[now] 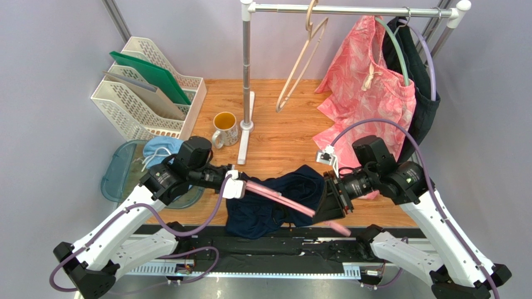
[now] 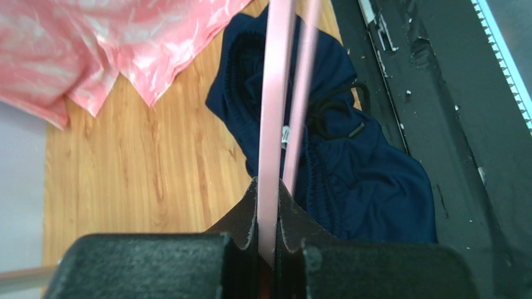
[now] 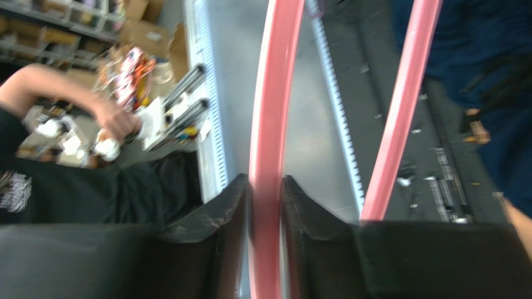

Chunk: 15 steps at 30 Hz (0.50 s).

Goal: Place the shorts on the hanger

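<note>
Top external view: left pincer point(image 1: 236, 185) clamps and right pincer point(image 1: 330, 202) opens around the pink hanger point(image 1: 281, 200) above the navy shorts point(image 1: 250, 218).
Lower centre of the frame: the left pincer is closed tight on a hanger bar, the right one is opening at the other end; the shorts lie crumpled on the desk point(image 1: 281, 137) beneath, at its lower edge.

The pink hanger point(image 1: 284, 200) slants between the left gripper point(image 1: 240, 185) and the right gripper point(image 1: 326, 208). The left gripper is clamped on one end and the right gripper is opening around the other, above the crumpled navy shorts point(image 1: 259, 216) at the table's point(image 1: 281, 137) near edge.
</note>
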Tool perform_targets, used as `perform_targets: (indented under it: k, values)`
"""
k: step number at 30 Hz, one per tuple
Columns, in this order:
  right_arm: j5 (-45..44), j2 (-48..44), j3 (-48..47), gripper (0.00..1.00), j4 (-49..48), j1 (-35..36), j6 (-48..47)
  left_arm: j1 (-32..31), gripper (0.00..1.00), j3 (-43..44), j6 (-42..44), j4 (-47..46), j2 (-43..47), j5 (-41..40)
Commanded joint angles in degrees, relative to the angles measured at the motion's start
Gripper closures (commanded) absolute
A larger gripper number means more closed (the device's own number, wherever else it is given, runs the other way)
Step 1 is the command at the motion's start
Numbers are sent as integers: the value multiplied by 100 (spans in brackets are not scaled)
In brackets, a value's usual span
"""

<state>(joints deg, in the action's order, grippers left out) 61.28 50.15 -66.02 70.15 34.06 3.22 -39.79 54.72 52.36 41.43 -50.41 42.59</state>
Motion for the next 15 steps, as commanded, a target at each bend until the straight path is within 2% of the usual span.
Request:
perform_targets:
  k: [1,3,5,8,12,15]
  values:
    - [-976,170,-911,27,-379,39,-937,-11,100,355,-1085,93,49,-576]
    - [-1450,398,-1254,1,-511,39,-1269,-11,100,390,-1280,146,93,-410]
    - [-1705,626,-1825,0,-599,39,-1508,-11,100,460,-1596,155,49,-330]
    - [-1593,1136,-2466,0,-555,56,-1991,-11,100,715,-1956,163,-222,-295]
    - [-1759,1550,-2714,7,-695,512,-2589,-2,100,1146,-2326,365,-715,-111]
    - [-2224,1559,-2461,12,-1090,1056,-3098,-2,100,1322,-2527,463,-944,127]
